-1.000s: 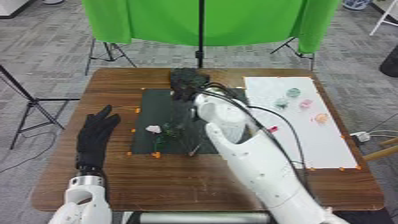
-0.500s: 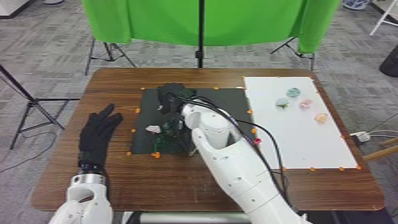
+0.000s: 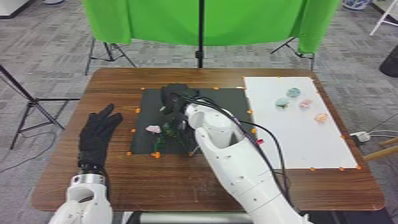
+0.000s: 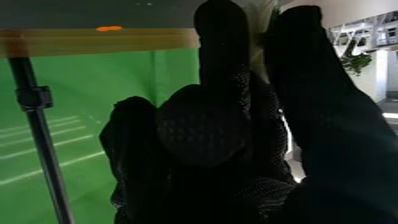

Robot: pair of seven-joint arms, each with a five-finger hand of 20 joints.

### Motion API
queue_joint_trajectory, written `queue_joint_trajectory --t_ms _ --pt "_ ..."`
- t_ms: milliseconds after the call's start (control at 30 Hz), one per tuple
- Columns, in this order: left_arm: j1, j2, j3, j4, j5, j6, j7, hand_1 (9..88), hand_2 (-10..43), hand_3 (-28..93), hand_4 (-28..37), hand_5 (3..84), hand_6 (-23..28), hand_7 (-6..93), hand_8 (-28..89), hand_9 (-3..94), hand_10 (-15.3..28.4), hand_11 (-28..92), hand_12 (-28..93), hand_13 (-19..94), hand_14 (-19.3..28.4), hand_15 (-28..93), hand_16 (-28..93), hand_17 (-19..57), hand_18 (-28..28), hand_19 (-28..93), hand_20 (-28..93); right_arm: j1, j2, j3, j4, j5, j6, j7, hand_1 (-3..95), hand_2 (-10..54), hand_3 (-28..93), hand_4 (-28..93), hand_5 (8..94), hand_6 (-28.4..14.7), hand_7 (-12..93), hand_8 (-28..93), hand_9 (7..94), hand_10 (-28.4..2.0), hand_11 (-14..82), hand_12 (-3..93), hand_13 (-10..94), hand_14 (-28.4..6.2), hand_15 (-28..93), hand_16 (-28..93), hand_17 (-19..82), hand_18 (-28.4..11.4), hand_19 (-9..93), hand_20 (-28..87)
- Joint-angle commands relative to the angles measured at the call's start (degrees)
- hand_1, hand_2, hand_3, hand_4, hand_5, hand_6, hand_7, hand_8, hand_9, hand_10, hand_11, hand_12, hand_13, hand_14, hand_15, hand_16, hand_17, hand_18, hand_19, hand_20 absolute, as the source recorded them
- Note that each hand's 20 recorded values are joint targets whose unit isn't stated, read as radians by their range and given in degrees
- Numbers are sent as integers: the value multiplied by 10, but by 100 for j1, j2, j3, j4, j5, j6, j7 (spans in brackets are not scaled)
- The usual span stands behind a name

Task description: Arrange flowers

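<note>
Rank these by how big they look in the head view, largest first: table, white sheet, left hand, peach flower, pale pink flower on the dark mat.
1. Table
2. White sheet
3. Left hand
4. Peach flower and pale pink flower: too alike to rank.

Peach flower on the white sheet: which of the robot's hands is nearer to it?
Right. The right hand is over the dark mat, left of the peach flower; the left hand is farther left, beyond the mat.

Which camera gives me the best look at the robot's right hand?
The right wrist view: there the right hand is large and close. The head view shows it small, from above, over the dark mat.
</note>
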Motion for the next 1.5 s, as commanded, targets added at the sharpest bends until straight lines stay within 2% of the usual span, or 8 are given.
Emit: queue_joint_trajectory --t_ms 33,333,500,600,767,867,1033,1500 --pt "54 -42 -4 67 13 -55 -42 160 51 651 -283 465 34 95 -57 456 137 173 138 364 151 105 17 76 99 31 191 -73 8 22 -11 -1926 -168 -59 509 -95 561 -166 701 -1 181 54 835 -103 189 291 912 -3 589 351 635 -103 932 594" --pt "120 -84 -38 39 10 -29 -28 164 47 654 -283 464 34 95 -57 454 136 173 140 363 151 105 17 76 99 31 191 42 415 -344 -350 -1362 -80 393 463 -95 606 -171 676 0 174 -33 812 -105 215 245 908 -4 586 351 633 -103 932 583" --pt "155 -114 -69 22 9 -15 -19 164 47 655 -283 464 32 96 -57 454 136 172 140 363 151 105 17 75 99 30 191 287 1698 -717 -1625 557 279 1442 443 -95 614 -170 656 3 175 -89 801 -109 222 231 904 -4 571 353 622 -107 932 574" --pt "260 -115 -128 -29 -9 -1 -6 164 46 655 -283 464 34 95 -57 455 136 173 140 364 151 105 17 76 100 30 191 230 2602 -493 -2406 1199 436 1972 426 -95 607 -158 638 6 164 -83 783 -124 215 233 868 -25 573 354 591 -122 932 561" --pt "295 -95 -187 -57 6 44 -60 166 46 652 -283 465 34 95 -57 455 136 173 140 364 150 105 17 75 100 30 191 -208 3604 635 -2971 1738 -82 2632 374 -95 606 -134 607 4 135 -77 748 -143 183 224 840 -45 570 346 566 -134 932 537" --pt "349 -128 -197 -77 16 49 -59 166 46 653 -283 464 34 95 -57 455 136 173 140 364 150 106 17 76 99 30 191 -455 3868 1219 -2849 1754 -572 3015 341 -95 592 -124 548 -19 101 -65 727 -154 170 225 838 -52 588 348 572 -136 932 548" --pt "359 -150 -151 -82 49 -10 -75 167 46 653 -283 465 34 96 -57 454 136 173 140 364 151 105 17 76 99 30 191 -1057 3976 2079 -2555 1553 -926 3233 302 -95 578 -112 526 -35 79 -55 708 -171 158 225 833 -58 600 347 578 -134 932 558" --pt "309 -130 -137 -69 60 -29 -84 167 47 653 -283 465 34 94 -57 454 136 173 140 363 150 105 17 76 99 30 192 -1735 3635 2742 -1858 1532 -369 3233 287 -95 577 -107 552 -9 98 -59 728 -162 180 235 840 -56 631 337 595 -132 932 579"
